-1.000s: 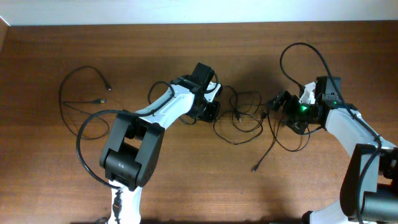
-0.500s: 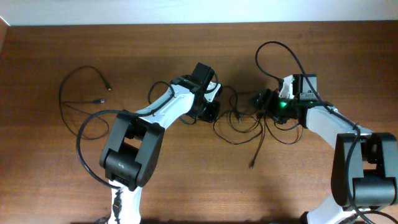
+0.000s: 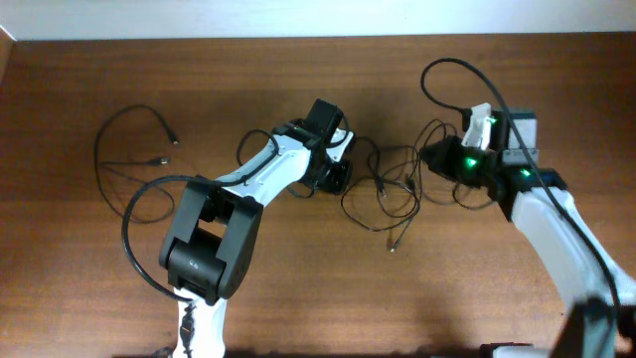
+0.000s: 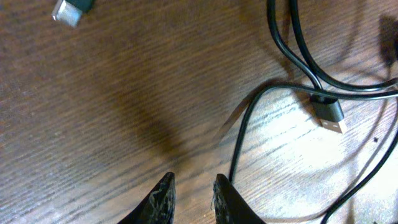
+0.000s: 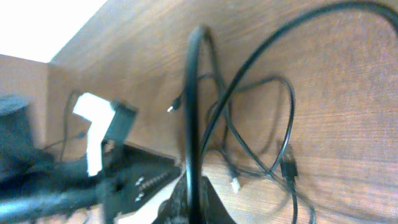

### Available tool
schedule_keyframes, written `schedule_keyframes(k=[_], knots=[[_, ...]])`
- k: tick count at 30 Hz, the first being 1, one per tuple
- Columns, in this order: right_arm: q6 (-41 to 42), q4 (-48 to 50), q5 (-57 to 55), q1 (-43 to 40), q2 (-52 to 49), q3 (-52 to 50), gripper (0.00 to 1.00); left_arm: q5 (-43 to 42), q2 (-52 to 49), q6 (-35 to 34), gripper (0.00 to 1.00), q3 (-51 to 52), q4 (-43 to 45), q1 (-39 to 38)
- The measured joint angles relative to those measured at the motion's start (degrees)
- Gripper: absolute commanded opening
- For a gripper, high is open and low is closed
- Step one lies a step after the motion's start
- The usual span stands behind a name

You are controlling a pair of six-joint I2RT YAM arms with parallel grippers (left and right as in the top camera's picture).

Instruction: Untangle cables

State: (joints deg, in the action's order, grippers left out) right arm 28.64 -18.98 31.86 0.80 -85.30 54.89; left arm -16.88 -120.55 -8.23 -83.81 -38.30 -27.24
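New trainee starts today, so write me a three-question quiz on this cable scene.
1. True or false: the right gripper is shut on a cable.
2. In the overhead view, the loose cable lies: A) far left; B) centre; C) far right.
3. In the left wrist view, what kind of plug lies right of the left gripper?
Key: 1 true; 2 A; 3 a USB plug.
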Motion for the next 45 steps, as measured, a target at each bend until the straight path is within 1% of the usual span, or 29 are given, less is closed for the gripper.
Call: schedule_keyframes(k=[2,3,5,6,8,10,11,15,16,18,22,24,28,30,33,34,35,36,37,38,40,41,42,44,45], knots=[[-0.44,-6.38,0.94,0.0,5.84,0.02,0.04,0.02,0.0,0.0,0.22,0.0,0.02,0.35],[-1.62,-11.15,1.29,0.0,8.55,0.0,0.04,0.02,0.0,0.0,0.22,0.0,0.0,0.57],[-3.15,-12.79,1.38,0.0,10.01,-0.04,0.04,0.0,0.0,0.0,0.24,0.0,-0.2,1.16],[-3.89,-15.39,2.12,0.0,11.98,-0.04,0.04,0.02,0.0,0.0,0.26,0.0,-0.26,1.36],[-6.78,-16.24,7.28,0.0,14.29,-0.04,0.04,0.02,0.0,-0.02,0.26,0.0,-0.59,1.42],[-7.91,-16.28,11.5,0.0,15.8,-0.02,0.04,0.0,0.0,0.0,0.27,0.0,-0.7,1.4],[-8.13,-16.28,13.53,0.0,16.61,0.0,0.04,0.0,0.0,-0.02,0.31,0.0,-0.68,1.4],[-9.2,-21.35,16.76,0.46,16.85,0.31,0.04,0.02,0.0,-0.2,0.34,-0.22,-1.99,1.4],[-10.01,-22.08,16.81,1.4,16.44,0.31,0.04,0.0,0.0,-0.2,0.39,-0.61,-3.41,1.49],[-11.47,-23.08,16.28,5.73,14.45,0.28,0.04,0.02,0.0,-0.26,0.47,-2.36,-5.81,2.27],[-12.35,-21.84,13.86,15.41,8.09,0.2,0.04,0.0,0.0,-0.42,0.5,-3.48,-7.65,4.98],[-10.78,-19.63,11.69,19.04,3.91,0.17,0.04,-0.04,0.0,-0.42,0.51,-3.48,-8.39,6.4],[-6.58,-12.22,9.99,22.8,-5.55,0.04,0.05,0.02,0.0,-1.49,0.55,-3.52,-9.92,10.27],[-5.57,-9.11,9.94,22.93,-8.09,-0.04,0.05,0.04,0.0,-1.95,0.57,-3.52,-9.99,10.73],[-4.46,-4.48,9.92,22.93,-10.67,-0.15,0.25,0.94,0.0,-2.25,0.59,-3.52,-10.4,10.71],[-4.33,-2.89,9.97,22.93,-10.95,-0.15,0.43,1.86,0.0,-2.89,0.6,-3.52,-10.8,10.69],[-4.09,-1.2,9.68,22.93,-11.1,-0.15,0.51,3.19,0.0,-3.85,0.6,-3.52,-11.13,10.69],[-4.17,-0.17,9.46,22.93,-11.26,-0.15,0.57,5.16,0.0,-5.31,0.61,-3.52,-11.56,10.73],[-3.89,0.11,9.25,22.93,-11.3,-0.15,0.6,5.86,0.0,-5.86,0.61,-3.52,-11.63,10.73],[-3.85,0.22,9.05,22.93,-11.3,-0.15,0.63,6.51,0.0,-6.36,0.65,-3.52,-11.63,10.73],[-3.76,0.33,8.87,22.25,-11.32,-0.15,0.64,7.15,0.0,-6.75,0.82,-3.52,-11.65,10.73],[-3.76,0.37,8.87,21.0,-11.32,-0.15,0.64,7.32,0.0,-7.17,0.76,-3.52,-11.67,10.71],[-3.74,0.26,8.81,18.93,-11.32,-0.15,0.65,7.41,0.0,-7.02,0.76,-3.52,-11.65,10.73],[-3.63,-0.22,8.44,12.07,-11.32,-0.15,0.98,7.06,0.0,-6.12,0.78,-3.76,-13.25,11.52],[-3.72,-0.85,8.22,9.62,-11.32,-0.15,0.98,6.82,0.02,-5.81,0.79,-3.82,-13.7,11.98]])
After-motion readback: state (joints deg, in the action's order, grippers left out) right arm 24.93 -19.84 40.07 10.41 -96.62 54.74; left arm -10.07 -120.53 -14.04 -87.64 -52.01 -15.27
